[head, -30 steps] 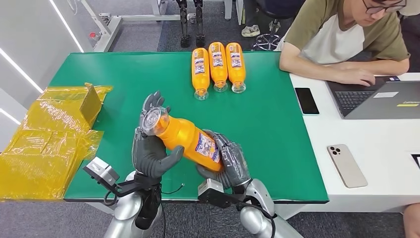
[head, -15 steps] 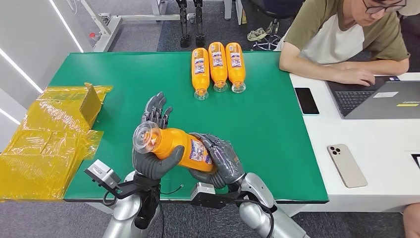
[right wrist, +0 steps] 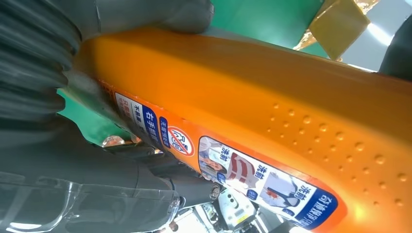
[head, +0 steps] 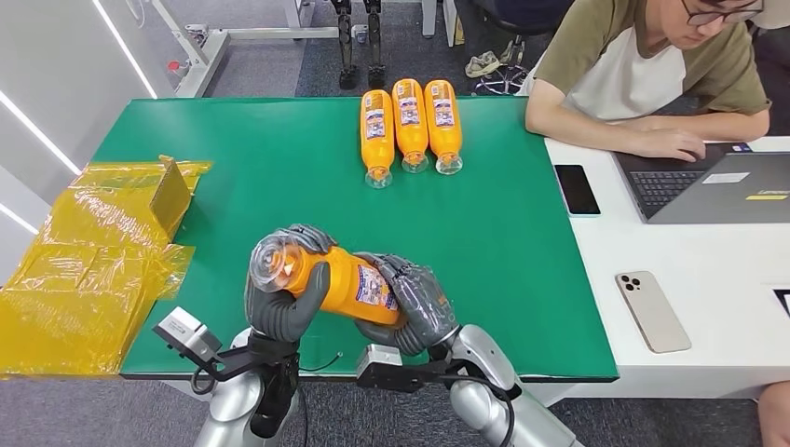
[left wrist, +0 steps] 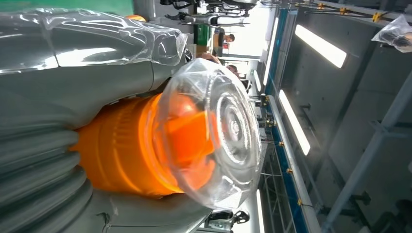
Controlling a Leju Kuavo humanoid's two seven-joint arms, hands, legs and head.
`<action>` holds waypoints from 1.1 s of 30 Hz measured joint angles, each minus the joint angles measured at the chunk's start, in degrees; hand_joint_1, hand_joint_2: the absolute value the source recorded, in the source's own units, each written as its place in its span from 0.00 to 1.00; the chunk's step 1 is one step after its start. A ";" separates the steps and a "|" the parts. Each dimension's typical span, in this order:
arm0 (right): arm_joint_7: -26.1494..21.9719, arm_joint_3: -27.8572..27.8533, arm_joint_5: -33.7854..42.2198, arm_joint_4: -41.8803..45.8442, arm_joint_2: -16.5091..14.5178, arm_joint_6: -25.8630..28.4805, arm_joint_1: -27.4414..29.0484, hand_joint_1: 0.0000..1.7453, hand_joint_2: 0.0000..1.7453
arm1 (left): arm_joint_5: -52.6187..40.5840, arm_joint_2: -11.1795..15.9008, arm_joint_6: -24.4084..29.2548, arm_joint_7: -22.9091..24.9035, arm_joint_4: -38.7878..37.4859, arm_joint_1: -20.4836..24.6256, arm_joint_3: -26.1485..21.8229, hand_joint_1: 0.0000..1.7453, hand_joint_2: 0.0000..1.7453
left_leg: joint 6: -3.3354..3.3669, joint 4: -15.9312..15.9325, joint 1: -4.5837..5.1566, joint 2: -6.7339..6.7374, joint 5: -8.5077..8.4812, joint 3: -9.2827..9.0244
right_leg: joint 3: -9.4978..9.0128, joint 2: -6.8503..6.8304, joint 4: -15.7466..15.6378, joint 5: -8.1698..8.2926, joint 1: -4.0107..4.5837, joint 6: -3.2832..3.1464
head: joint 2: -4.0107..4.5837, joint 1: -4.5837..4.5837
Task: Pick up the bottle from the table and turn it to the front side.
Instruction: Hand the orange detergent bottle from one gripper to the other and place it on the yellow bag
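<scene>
The green table (head: 522, 279) takes up most of the room in front of the robot, with a white desk (head: 727, 307) butted against its right edge where a person (head: 643, 65) sits at a laptop (head: 717, 186). A heap of yellow plastic-wrapped packing (head: 84, 270) spills over the table's left edge. At the far edge, three orange bottles (head: 410, 126) lie side by side, caps toward the robot, labels up. Two phones lie on the desk, a dark one (head: 577, 189) by the table edge and a pale one (head: 651, 311) nearer the robot.

Over the near edge, the bottle (head: 349, 284) is off the table and carried lying across between both hands. The left hand (head: 279, 303) is wrapped round the neck end just behind the clear cap (left wrist: 214, 131), thumb across the orange body. The right hand (head: 415, 303) clasps the base end, fingers curled over it.

So the pick-up looks done; what remains is the turn. From the head view the label (head: 373, 287) sits on the upper side, half under the right hand's fingers, so I'd judge the rotation well along but not settled, and the bottle not yet set down.

The right wrist view shows the label (right wrist: 233, 170) close: blue and white panels with Chinese characters, a red prohibition circle and small printed figures. I can't make out a brand.
</scene>
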State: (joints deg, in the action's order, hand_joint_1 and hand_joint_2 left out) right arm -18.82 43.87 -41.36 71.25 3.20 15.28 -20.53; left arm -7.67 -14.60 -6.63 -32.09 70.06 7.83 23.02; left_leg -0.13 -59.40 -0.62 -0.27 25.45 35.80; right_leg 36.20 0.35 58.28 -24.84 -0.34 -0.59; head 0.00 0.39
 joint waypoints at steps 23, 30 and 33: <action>-9.86 -1.46 13.83 7.73 -5.08 23.06 6.70 0.00 1.00 | -37.42 4.39 40.15 13.50 4.60 -0.09 -6.89 1.00 1.00 | -0.12 0.03 -0.05 0.07 0.04 -0.03 | 0.05 0.08 0.07 -0.07 0.02 -0.11 | 0.00 0.01; -13.26 -1.84 16.69 11.71 -6.17 23.08 8.22 0.00 1.00 | -47.32 13.89 46.32 15.08 -3.91 7.11 -12.38 1.00 1.00 | -0.24 0.04 -0.08 0.06 -0.04 -0.05 | 0.08 0.06 0.17 -0.08 0.07 -0.22 | 0.00 0.01; -13.46 -1.94 16.69 12.63 -6.28 23.08 8.56 0.00 1.00 | -48.07 15.95 46.41 14.72 -7.77 9.60 -13.55 1.00 1.00 | -0.27 0.03 -0.07 0.08 -0.06 -0.05 | 0.09 0.09 0.17 -0.05 0.07 -0.25 | 0.00 0.01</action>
State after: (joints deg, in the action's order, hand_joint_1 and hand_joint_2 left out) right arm -32.29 41.92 -24.68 83.89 -3.08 38.36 -11.97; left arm -55.75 1.35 39.78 -17.37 62.29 17.44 9.47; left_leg -0.40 -59.37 -0.69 -0.19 25.39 35.75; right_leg 36.28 0.45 58.45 -24.90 -0.27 -0.84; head 0.00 0.40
